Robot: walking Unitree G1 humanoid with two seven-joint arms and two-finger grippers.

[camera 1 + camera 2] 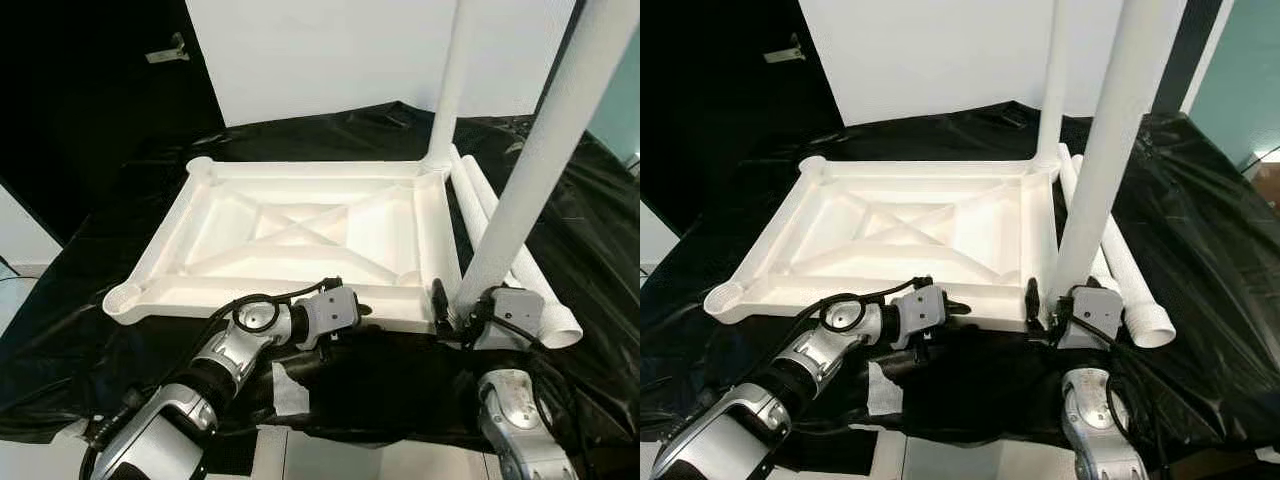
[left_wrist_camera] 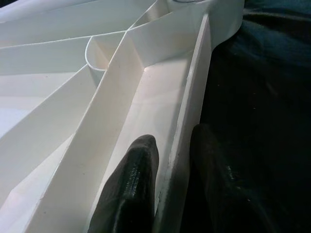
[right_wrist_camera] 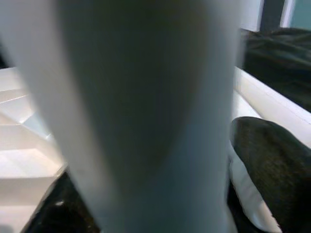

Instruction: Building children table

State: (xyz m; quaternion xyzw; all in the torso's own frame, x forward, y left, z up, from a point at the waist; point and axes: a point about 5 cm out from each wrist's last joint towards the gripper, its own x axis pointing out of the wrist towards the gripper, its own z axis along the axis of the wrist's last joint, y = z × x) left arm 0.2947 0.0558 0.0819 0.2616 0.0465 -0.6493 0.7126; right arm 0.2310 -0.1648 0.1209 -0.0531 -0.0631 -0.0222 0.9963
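The white table top [image 1: 300, 171] lies upside down on black cloth, its ribbed underside facing up. One white leg [image 1: 452, 80] stands upright in the far right corner socket. A second leg [image 1: 540, 150] stands tilted at the near right corner, and my right gripper [image 1: 452, 312] is shut on its lower end. In the right wrist view this leg [image 3: 146, 111] is close up and blurred, with one black finger [image 3: 274, 165] beside it. My left gripper [image 1: 364, 312] is shut on the near rim of the table top. Its fingers [image 2: 133, 189] straddle the rim wall [image 2: 192, 107].
Two loose white legs [image 1: 482, 205] lie side by side along the right edge of the table top, their open ends [image 1: 566, 335] pointing towards me. The black cloth [image 1: 120, 260] covers the floor around it. A white paper patch [image 1: 288, 390] lies near my left forearm.
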